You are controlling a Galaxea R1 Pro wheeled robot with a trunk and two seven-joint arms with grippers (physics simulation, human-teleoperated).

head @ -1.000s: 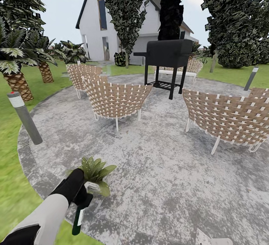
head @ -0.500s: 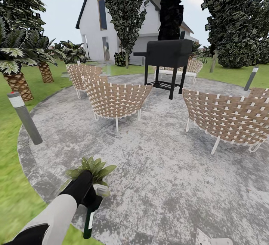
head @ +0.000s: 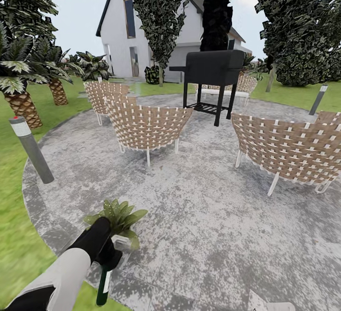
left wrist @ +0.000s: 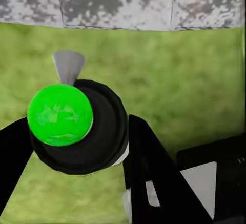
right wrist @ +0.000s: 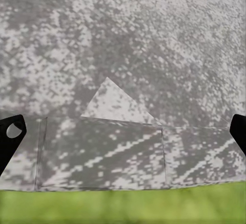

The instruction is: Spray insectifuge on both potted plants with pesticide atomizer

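One potted plant [head: 119, 216], a low rosette of broad green leaves, stands near the round paved patio's [head: 213, 216] near-left rim. My left gripper [head: 110, 258] hovers just in front of the plant, shut on the pesticide atomizer [head: 103, 286], a slim dark bottle hanging below the fingers. In the left wrist view the atomizer [left wrist: 82, 129] is seen end-on, with a bright green round end and a whitish trigger [left wrist: 68, 66], clamped between black fingers [left wrist: 148, 167]. My right gripper [right wrist: 123, 131] is open over paving near the lawn edge. The second potted plant is out of view.
Wicker chairs [head: 147, 126] [head: 289, 147] and a black grill [head: 213, 71] stand on the patio beyond the plant. A grey bollard light [head: 31, 150] leans at the left rim. Palms [head: 19, 83] and lawn lie to the left, with a white house behind.
My left gripper swung right with the atomizer, then came back left and slightly lower. The plant and the rest of the scene stayed put.
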